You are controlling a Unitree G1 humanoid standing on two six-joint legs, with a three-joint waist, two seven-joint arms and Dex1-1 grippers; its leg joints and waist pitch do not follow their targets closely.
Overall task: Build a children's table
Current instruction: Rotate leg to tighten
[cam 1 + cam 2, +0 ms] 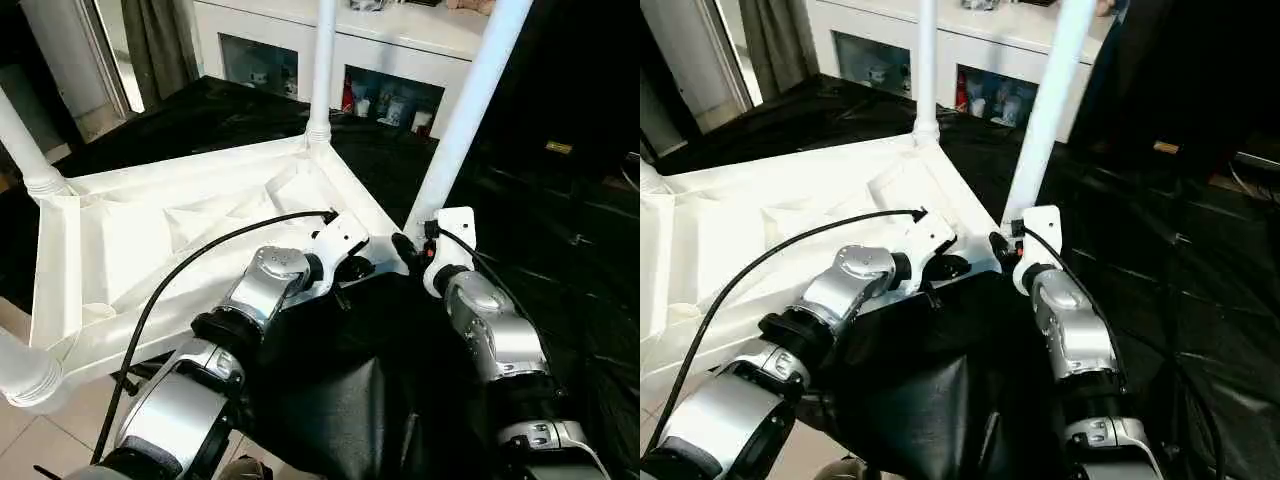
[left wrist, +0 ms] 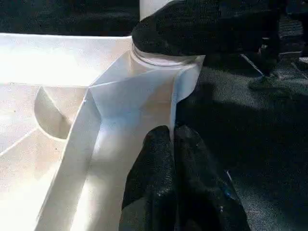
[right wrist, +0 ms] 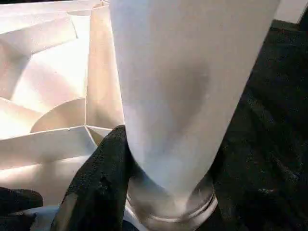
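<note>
Right wrist view, centre: our right gripper (image 3: 159, 178) clamps the white tubular leg (image 3: 187, 86); we keep it upright in the white ribbed plastic tabletop (image 1: 150, 240) while our left gripper (image 2: 174, 144), fingers together, braces the rim.

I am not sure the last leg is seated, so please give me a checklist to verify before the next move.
1. Tabletop lies underside up on the black cover: ok.
2. Near-right leg stands in its corner socket: ok.
3. That leg is pushed fully home: cannot tell.
4. Right gripper has its jaws around the leg's flared base: ok.
5. Left gripper, jaws shut, rests at the tabletop's rim beside that corner: ok.
6. The other three legs stand in their sockets, such as the far leg: ok.
</note>
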